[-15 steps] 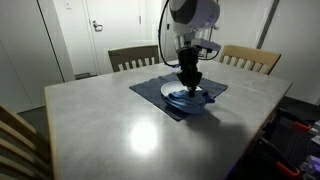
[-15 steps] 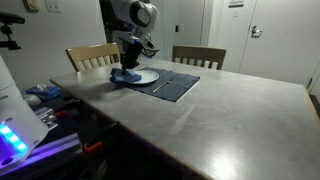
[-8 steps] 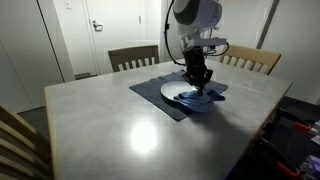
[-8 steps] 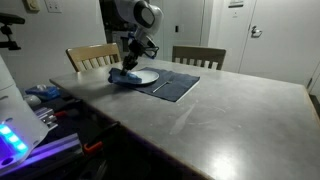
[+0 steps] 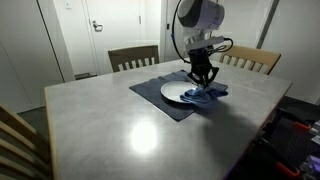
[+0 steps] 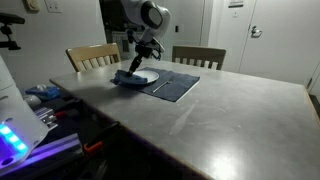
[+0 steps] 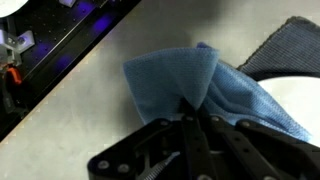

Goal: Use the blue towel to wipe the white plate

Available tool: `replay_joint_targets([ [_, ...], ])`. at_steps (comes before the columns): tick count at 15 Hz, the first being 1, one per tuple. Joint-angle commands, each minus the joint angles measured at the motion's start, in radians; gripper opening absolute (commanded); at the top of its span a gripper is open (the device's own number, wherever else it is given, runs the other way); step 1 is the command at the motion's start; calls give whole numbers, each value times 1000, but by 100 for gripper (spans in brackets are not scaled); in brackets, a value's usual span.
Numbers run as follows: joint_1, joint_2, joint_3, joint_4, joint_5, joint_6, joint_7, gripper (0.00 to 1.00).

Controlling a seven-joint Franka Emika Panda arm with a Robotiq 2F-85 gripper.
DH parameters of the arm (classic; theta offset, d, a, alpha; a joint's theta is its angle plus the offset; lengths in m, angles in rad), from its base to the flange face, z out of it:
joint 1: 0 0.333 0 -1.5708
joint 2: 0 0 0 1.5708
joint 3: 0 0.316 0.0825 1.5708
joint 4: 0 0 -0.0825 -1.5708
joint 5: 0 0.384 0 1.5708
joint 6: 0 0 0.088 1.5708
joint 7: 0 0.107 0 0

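Grey laminate covers the broad table top (image 5: 90, 120), which takes up the left of an exterior view and holds nothing for this job. Further right a dark rectangular cloth placemat (image 5: 148, 90) lies flat, and on it sits the round white plate (image 5: 174, 93). At the plate's right rim is the crumpled blue towel (image 5: 210, 96), partly on the plate and partly spilling onto the mat. The black two-finger gripper (image 5: 202, 84) stands just above the towel, pointing down. In the wrist view its fingers are pressed close together with a peaked fold of the towel (image 7: 185, 80) pinched between them. The plate (image 7: 295, 100) shows only at the right edge, so most of the cloth seems to hang off to the side of it.

The hold looks thin. If the stroke drags hard, the fold could slip free. Too much downward pressure could slide the plate on the mat or ruck the mat up. With the cloth bunched at the rim, a pass might also miss the plate's middle.
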Motion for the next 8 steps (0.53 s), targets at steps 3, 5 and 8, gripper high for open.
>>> replay_joint_targets([
  [3, 41, 48, -29, 59, 1, 64, 189, 1],
  [5, 53, 50, -28, 68, -9, 94, 245, 1],
  [8, 75, 48, -30, 78, -31, 140, 333, 1],
])
